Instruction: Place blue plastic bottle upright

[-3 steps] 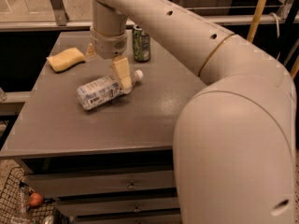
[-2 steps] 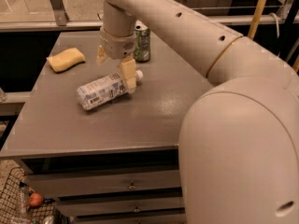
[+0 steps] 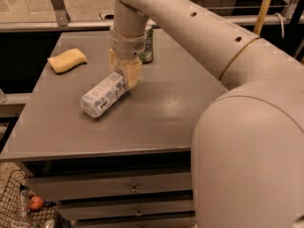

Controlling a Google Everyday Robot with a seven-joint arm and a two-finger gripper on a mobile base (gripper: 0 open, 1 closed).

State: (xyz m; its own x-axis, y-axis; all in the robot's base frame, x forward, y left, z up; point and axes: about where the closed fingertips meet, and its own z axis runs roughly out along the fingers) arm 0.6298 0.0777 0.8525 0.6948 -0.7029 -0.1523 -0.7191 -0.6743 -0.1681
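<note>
Since a second ago the gripper has been coming down from just above the bottle to its cap end, and the white cap that was showing beside one finger is now hiding behind it. Two tan fingers are standing narrow, one on each side of the bottle's neck, with that end between them. The bottle is lying on its side near the middle of the table, its base pointing toward the front left corner and its cap end pointing toward the back right; whether the cap end is lifting off the surface cannot be told. Its pale printed label is facing up. Behind the wrist, a green can is standing upright near the back edge, partly hidden by the arm. A yellow sponge is lying near the back left corner, well apart from the bottle. The arm is reaching in from the right side, crossing over the back right corner. Below the front edge, drawers are showing, and a wire basket is sitting on the floor beside the front left corner.
</note>
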